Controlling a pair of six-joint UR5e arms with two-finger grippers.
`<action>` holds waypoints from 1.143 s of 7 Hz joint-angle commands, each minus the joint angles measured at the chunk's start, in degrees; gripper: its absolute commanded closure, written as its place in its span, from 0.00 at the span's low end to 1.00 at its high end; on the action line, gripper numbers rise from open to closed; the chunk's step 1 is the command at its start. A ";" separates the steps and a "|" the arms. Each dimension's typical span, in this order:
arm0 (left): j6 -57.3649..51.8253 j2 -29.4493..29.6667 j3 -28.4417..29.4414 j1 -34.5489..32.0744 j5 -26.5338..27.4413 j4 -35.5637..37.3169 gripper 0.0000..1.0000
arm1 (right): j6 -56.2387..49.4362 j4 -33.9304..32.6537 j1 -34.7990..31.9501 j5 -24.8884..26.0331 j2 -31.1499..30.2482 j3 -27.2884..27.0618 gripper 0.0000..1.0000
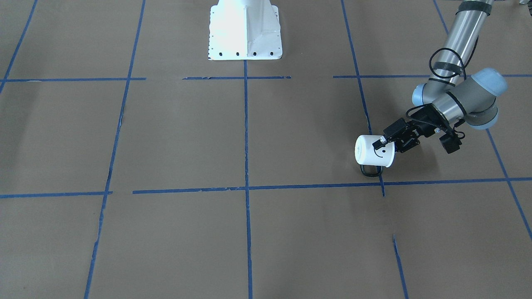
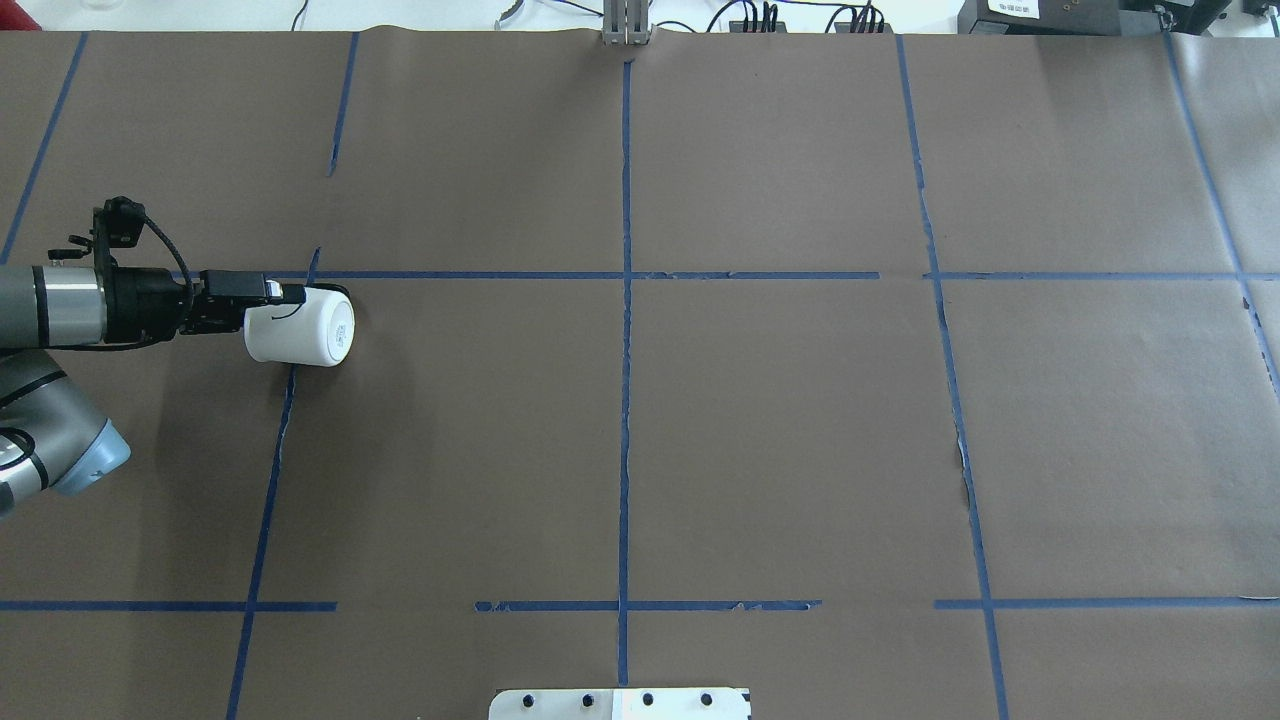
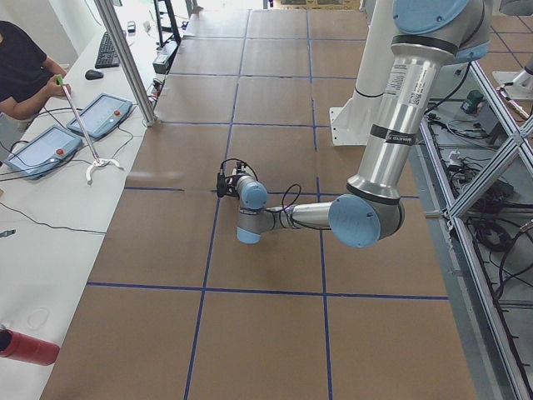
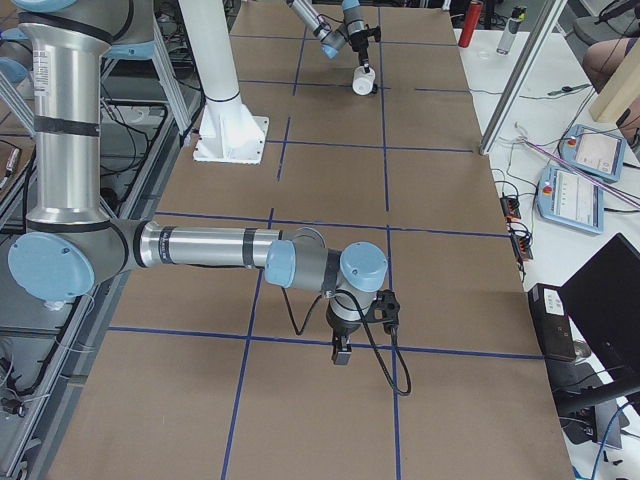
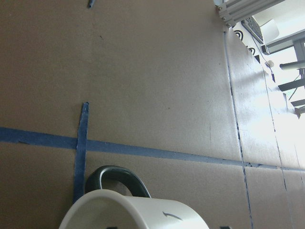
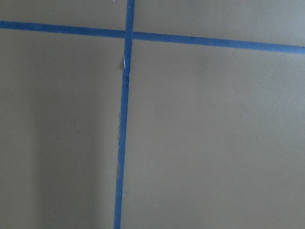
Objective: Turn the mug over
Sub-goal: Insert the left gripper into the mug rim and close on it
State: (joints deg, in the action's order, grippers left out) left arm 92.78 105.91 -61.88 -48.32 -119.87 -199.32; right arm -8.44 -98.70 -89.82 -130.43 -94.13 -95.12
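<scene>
The white mug [image 1: 373,152] lies on its side, tilted, its flat base turned away from my left arm and its black handle [image 1: 372,170] down against the brown table. The smiley face shows on its wall beside the finger. My left gripper [image 1: 384,145] is closing on the mug's rim, with one finger on the outer wall. The overhead view shows the mug [image 2: 300,327] and the left gripper [image 2: 274,300] at the far left. The left wrist view shows the mug's wall [image 5: 138,214] and handle [image 5: 114,176]. My right gripper [image 4: 340,350] hangs low over the table; I cannot tell whether it is open.
The table is covered in brown paper with a grid of blue tape lines [image 2: 625,275]. The white robot pedestal [image 1: 245,31] stands at the middle of the robot's side. Beyond the far edge, a bench holds pendants [image 3: 100,117] with a person beside it.
</scene>
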 commanded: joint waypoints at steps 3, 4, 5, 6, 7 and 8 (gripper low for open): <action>3.02 -0.61 -0.70 0.33 -0.10 -2.91 1.00 | 0.00 0.00 0.00 0.00 0.00 0.02 0.00; 3.03 -1.31 -0.88 0.33 -0.10 -4.40 1.00 | 0.00 0.00 0.00 0.00 0.00 -0.07 0.00; 3.46 -1.93 -1.49 0.24 -0.10 -6.07 1.00 | 0.00 0.00 0.00 0.00 0.00 -0.07 0.00; 4.42 -2.63 -2.88 0.16 -0.01 -6.26 1.00 | 0.00 0.00 0.00 0.00 0.00 0.02 0.00; 5.21 -3.16 -3.59 0.16 -0.01 -6.43 1.00 | 0.00 0.00 0.00 0.00 0.00 -0.07 0.00; 5.40 -3.16 -4.47 0.07 0.08 -6.44 1.00 | 0.00 0.00 0.00 0.00 0.00 -0.07 0.00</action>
State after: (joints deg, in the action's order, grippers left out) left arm 97.67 103.01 -65.28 -48.18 -119.87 -205.60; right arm -8.44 -98.70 -89.83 -130.43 -94.13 -95.16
